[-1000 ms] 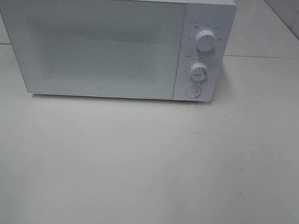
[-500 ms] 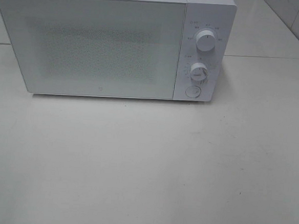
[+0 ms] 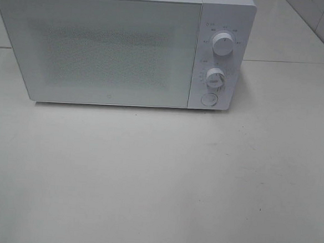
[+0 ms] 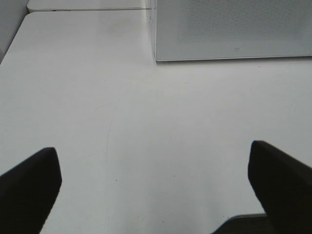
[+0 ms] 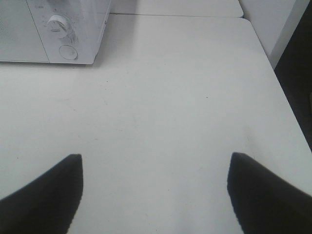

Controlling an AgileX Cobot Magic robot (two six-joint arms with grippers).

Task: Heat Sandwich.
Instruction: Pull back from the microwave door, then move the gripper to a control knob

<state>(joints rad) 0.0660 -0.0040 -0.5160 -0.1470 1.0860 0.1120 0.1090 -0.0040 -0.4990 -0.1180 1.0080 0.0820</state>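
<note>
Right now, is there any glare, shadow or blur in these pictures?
Exterior high view: flat, even light, faint shadow under the microwave, its door a grainy speckle hiding the inside. Left wrist view: the left pincer is black and soft-edged, table washed out pale. Right wrist view: the right pincer equally blurred.

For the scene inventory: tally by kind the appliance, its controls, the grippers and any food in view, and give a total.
Microwave: 1
Knobs: 2
Round button: 1
Grippers: 2, the left gripper and the right gripper, both open and empty
Sandwich: 0 in view
Total: 6
</note>
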